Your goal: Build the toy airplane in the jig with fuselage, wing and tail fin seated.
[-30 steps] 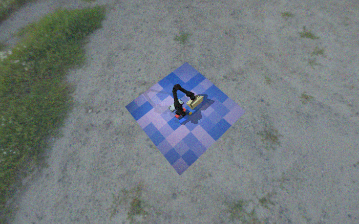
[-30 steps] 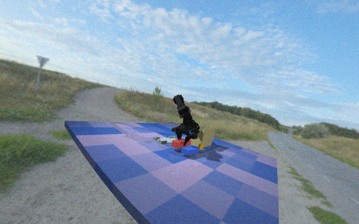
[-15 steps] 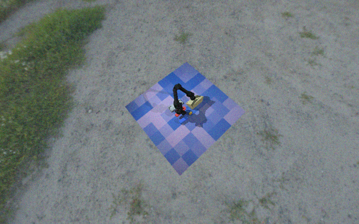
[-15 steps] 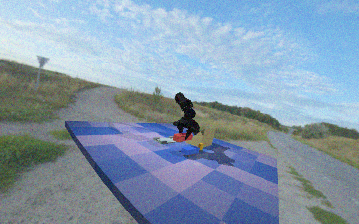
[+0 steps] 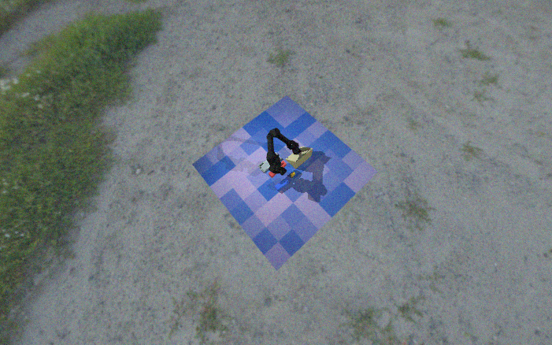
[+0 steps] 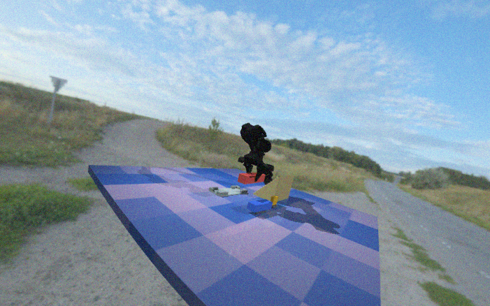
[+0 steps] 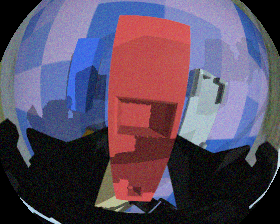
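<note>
The red fuselage (image 5: 272, 174) (image 6: 245, 178) (image 7: 148, 65) is held above the mat, its socket openings facing up in the wrist view. My gripper (image 5: 278, 169) (image 6: 253, 175) (image 7: 140, 131) is shut on it, one finger on each side. The pale grey jig (image 5: 264, 166) (image 6: 228, 191) (image 7: 203, 107) stands on the mat to the right in the wrist view, with no part in its cradle. The blue wing (image 5: 281, 185) (image 6: 260, 205) (image 7: 83, 60) lies on the opposite side. The small yellow tail fin (image 5: 293, 174) (image 6: 274, 200) is beside the wing; the wrist view mostly hides it.
A large beige wedge-shaped block (image 5: 299, 158) (image 6: 282, 188) stands close behind the tail fin in the exterior view. The patchwork blue and lilac mat (image 5: 277, 257) (image 6: 246, 243) carries all the parts but the fuselage. The arm's shadow falls beside the block and wing.
</note>
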Tool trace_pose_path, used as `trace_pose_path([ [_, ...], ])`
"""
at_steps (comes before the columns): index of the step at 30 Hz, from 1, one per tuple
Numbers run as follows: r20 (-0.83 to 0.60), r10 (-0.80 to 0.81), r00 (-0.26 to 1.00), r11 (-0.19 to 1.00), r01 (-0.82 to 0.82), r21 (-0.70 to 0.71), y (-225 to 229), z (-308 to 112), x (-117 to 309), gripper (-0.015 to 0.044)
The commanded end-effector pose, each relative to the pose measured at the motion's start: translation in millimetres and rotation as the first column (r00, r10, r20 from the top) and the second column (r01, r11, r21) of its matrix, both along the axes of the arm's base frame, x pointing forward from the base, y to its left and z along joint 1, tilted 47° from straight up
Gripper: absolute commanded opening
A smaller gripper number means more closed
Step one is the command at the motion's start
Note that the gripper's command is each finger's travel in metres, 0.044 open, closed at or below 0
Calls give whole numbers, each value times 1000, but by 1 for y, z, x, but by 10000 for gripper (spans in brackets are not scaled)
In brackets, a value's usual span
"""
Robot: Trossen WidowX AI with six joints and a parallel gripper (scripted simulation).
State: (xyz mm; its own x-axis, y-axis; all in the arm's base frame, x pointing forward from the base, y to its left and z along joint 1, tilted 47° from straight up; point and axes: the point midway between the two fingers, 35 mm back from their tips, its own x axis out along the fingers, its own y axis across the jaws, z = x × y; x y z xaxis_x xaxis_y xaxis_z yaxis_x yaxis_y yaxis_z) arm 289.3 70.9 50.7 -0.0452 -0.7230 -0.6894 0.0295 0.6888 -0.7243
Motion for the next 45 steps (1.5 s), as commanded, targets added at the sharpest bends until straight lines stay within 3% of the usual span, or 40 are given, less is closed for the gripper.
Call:
trace_pose_path([
  [1, 10, -3, 1000, 1000, 3, 7, 11, 10, -1, 0],
  [45, 39, -28, 999, 1000, 28, 12, -104, 60, -24, 0],
])
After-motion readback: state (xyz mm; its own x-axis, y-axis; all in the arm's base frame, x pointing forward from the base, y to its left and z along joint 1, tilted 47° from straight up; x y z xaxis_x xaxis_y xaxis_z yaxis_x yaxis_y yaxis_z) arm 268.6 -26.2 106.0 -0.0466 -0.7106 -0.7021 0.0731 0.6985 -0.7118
